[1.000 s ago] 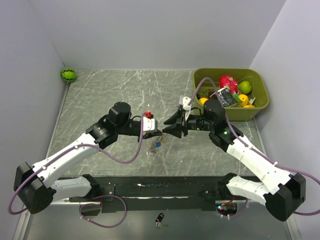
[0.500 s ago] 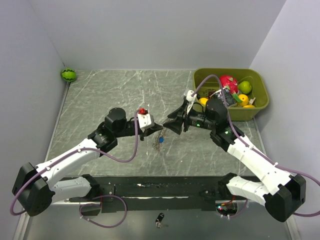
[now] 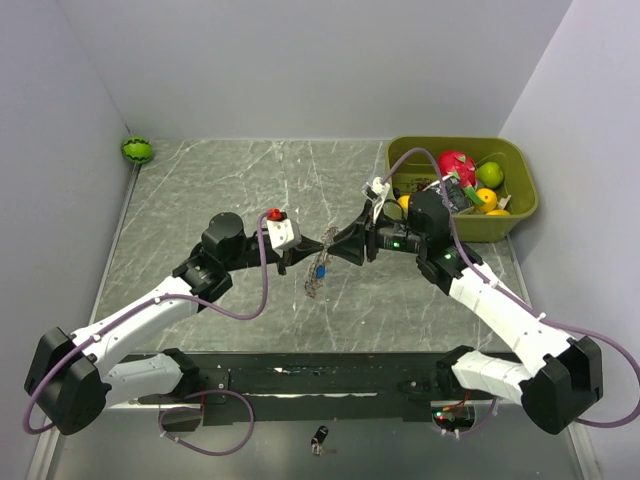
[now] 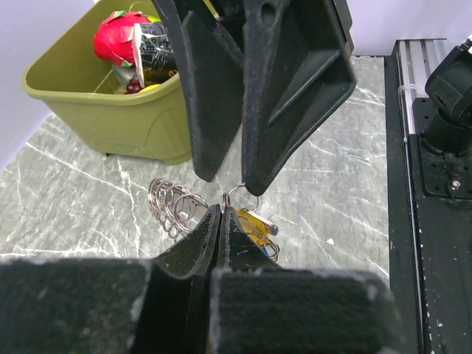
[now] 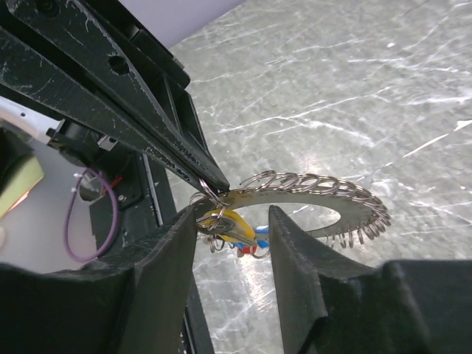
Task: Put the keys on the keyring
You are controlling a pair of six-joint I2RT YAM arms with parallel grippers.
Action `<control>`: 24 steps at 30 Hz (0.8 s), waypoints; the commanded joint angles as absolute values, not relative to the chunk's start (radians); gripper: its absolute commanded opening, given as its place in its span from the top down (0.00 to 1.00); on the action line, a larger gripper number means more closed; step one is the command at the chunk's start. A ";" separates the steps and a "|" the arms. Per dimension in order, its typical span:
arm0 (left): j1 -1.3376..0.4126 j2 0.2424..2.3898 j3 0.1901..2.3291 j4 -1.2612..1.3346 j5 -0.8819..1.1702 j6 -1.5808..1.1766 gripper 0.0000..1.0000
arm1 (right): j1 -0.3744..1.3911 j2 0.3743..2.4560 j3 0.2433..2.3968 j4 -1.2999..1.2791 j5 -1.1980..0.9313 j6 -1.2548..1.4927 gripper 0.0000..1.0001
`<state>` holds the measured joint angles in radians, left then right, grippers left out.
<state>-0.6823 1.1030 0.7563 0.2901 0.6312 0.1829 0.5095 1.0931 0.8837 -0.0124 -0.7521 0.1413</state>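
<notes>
A: How far along are you?
B: Your left pincer [image 4: 223, 214] is clamped on the keyring [image 5: 310, 199], holding it above the worktop [image 3: 200, 190]. The keys [image 5: 232, 225] hang bunched just below that grip, and your right pincer [image 4: 230, 177] stands apart beside them.
A: Threaded?
B: Can't tell. Probably unfinished.

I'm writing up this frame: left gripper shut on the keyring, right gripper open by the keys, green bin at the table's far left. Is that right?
Not quite. The bin sits at the far right of the table, as the top view shows. The rest holds: the left gripper is shut on the keyring, and the right gripper is open by the keys.
</notes>
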 commanded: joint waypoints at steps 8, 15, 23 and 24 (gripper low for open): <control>-0.676 1.085 0.770 0.376 0.667 0.167 0.99 | 0.506 1.131 0.910 0.015 -0.819 0.152 0.68; -0.675 1.081 0.764 0.383 0.669 0.169 0.99 | 0.506 1.134 0.902 0.017 -0.836 0.133 1.00; -0.666 1.055 0.738 0.445 0.692 0.147 0.99 | 0.506 1.138 0.882 0.014 -0.830 0.110 1.00; -0.664 1.052 0.733 0.449 0.696 0.144 0.99 | 0.506 1.140 0.881 0.012 -0.831 0.107 1.00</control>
